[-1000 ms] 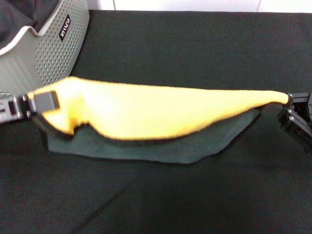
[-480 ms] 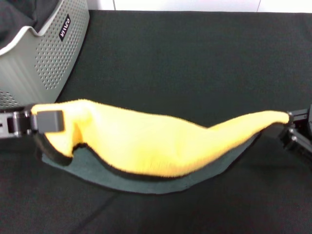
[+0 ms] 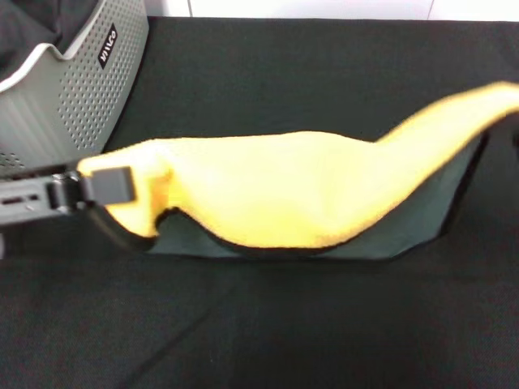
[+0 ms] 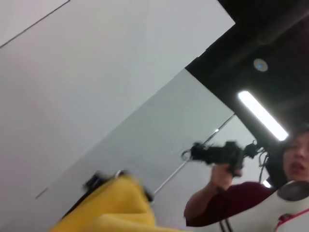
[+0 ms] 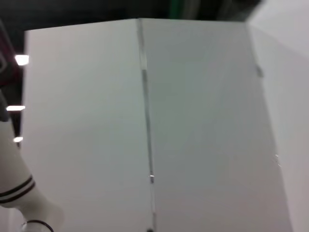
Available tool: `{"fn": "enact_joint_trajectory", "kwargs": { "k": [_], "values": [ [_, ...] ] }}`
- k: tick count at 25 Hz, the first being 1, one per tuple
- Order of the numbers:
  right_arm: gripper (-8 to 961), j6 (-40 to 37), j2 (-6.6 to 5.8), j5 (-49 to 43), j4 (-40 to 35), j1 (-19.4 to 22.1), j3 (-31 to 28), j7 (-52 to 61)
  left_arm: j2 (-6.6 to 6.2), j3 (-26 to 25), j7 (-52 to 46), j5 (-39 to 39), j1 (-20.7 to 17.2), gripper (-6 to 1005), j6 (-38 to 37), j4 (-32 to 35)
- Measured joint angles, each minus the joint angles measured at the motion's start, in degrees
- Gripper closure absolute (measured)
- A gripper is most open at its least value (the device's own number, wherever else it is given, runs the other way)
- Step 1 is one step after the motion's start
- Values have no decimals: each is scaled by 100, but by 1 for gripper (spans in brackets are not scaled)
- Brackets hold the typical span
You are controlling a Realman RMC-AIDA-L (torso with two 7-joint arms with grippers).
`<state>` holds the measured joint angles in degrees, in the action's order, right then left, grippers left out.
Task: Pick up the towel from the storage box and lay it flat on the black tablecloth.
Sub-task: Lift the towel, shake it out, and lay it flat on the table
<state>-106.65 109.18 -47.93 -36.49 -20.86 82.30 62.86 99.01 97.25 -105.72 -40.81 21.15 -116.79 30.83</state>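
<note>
left gripper (image 3: 109,185) level, clamping towel (image 3: 276,194) corner above black tablecloth (image 3: 308,81).

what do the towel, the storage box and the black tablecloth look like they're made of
The towel looks like soft fleecy cloth, likely microfibre: fuzzy yellow face, grey-green reverse, dark stitched edge, and it sags between its held ends. The storage box looks like moulded plastic, light grey and matte, with regular rows of small holes and a smooth curved rim. The black tablecloth appears to be matte woven fabric with faint creases.
</note>
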Motion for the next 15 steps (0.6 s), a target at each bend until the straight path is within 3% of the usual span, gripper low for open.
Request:
{"fn": "enact_joint_trajectory", "kwargs": {
  "k": [3, 6, 15],
  "values": [
    [865, 498, 14, -47, -856, -225, -96, 167, 334, -625, 143, -675, -28, 916, 0, -23],
    [864, 1090, 36, -141, -1359, -532, -163, 256, 639, -905, 413, -984, -57, 916, 2, -65],
    [862, 1497, 429, -366, -1391, -1626, -985, 263, 1413, -1251, 2350, -1062, -24, 917, 30, -1093]
  ]
}}
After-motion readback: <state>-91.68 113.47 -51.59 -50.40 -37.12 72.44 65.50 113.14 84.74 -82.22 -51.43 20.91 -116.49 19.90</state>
